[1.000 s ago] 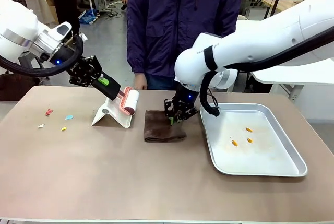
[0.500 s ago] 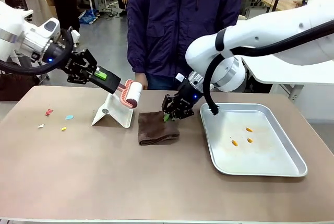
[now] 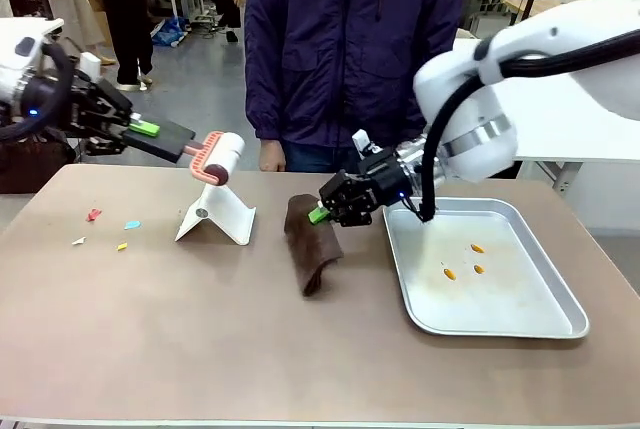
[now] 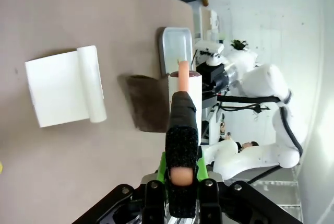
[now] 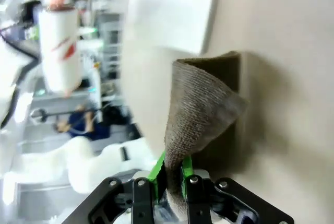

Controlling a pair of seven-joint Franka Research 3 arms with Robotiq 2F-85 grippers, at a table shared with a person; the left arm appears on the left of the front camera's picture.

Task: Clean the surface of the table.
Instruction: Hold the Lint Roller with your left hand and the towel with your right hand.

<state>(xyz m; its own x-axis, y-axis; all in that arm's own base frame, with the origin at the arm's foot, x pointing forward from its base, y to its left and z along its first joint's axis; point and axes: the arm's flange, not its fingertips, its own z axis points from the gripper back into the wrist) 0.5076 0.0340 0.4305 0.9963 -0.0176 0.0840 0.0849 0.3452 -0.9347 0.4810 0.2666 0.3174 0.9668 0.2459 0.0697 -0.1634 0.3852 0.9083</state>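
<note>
1. Your desk [image 3: 200, 349] fills the front view with its beige top. Judging by how things lie, cleaning has barely begun.
2. Small coloured scraps [image 3: 93, 215] lie on the desk at 9 o'clock, well apart from both tools. That is some of the visible dirt you have left.
3. The brown cloth [image 3: 310, 249] sits near the middle, toward 12 o'clock. Its top end is lifted and its bottom fold touches the desk.
4. Your right tool [image 3: 322, 211] is clenched on the cloth's upper corner, and the right wrist view shows the fabric pinched between the green pads [image 5: 156, 171]. You have the cloth in hand, but it isn't pressed flat for wiping.
5. Your left tool [image 3: 140, 130] grasps the black handle of the roller [image 3: 215, 154]. The roller head hangs in the air just above the white stand [image 3: 215, 217], which sits at 11 o'clock, and it is clear of the desk.
6. The tray [image 3: 520, 324] rests on the desk at 3 o'clock, with a few orange bits [image 3: 477, 248] inside it.
7. What's left for you, in my judgement: take the roller to the scraps at 9 o'clock, then wipe the orange bits in the tray with the cloth.
</note>
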